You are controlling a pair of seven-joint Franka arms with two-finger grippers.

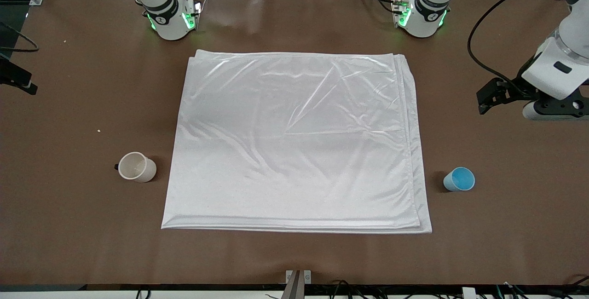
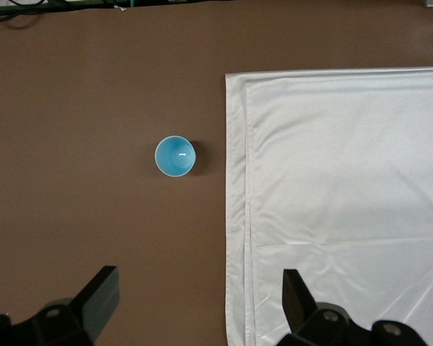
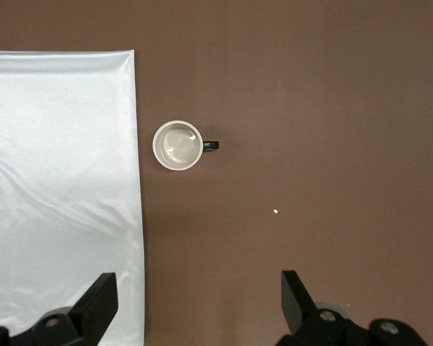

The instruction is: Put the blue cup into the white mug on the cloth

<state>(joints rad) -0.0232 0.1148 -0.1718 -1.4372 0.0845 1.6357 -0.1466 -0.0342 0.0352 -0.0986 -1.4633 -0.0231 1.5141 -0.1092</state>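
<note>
The blue cup (image 1: 459, 179) stands upright on the brown table beside the cloth (image 1: 294, 142), toward the left arm's end. It also shows in the left wrist view (image 2: 175, 156), next to the cloth's edge (image 2: 332, 202). The white mug (image 1: 136, 167) stands upright on the table beside the cloth toward the right arm's end, its black handle pointing away from the cloth; it also shows in the right wrist view (image 3: 178, 145). Both are off the cloth (image 3: 58, 180). My left gripper (image 1: 487, 99) (image 2: 200, 288) is open and empty, high above the table. My right gripper (image 1: 18, 80) (image 3: 200, 288) is open and empty.
The table (image 1: 73, 225) is brown and bare around the cloth. A small white crumb (image 1: 98, 130) (image 3: 276, 211) lies near the mug. A black cable (image 1: 478, 55) hangs by the left arm. A metal bracket (image 1: 298, 280) sits at the table's near edge.
</note>
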